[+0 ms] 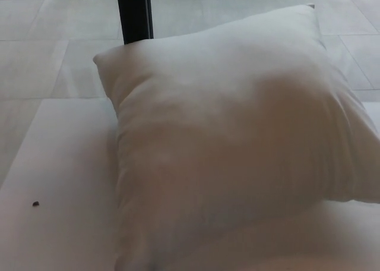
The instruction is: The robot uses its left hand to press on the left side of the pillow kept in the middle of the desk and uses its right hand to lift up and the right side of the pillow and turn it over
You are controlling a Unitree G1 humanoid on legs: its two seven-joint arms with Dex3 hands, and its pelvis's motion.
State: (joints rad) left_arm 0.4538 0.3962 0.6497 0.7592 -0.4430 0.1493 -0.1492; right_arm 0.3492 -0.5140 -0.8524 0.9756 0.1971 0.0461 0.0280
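Observation:
A plump white pillow point(237, 140) lies on the white desk point(53, 182) and fills most of the head view. It is turned at an angle, with one corner at the upper left and another at the top right. Its far edge overhangs the back of the desk. Neither of my hands shows anywhere in the picture.
A black upright post point(134, 12) stands behind the desk at the top, just past the pillow's upper left corner. Grey floor tiles point(41, 57) lie beyond the desk's back edge. A tiny dark speck point(35, 204) sits on the desk at the left.

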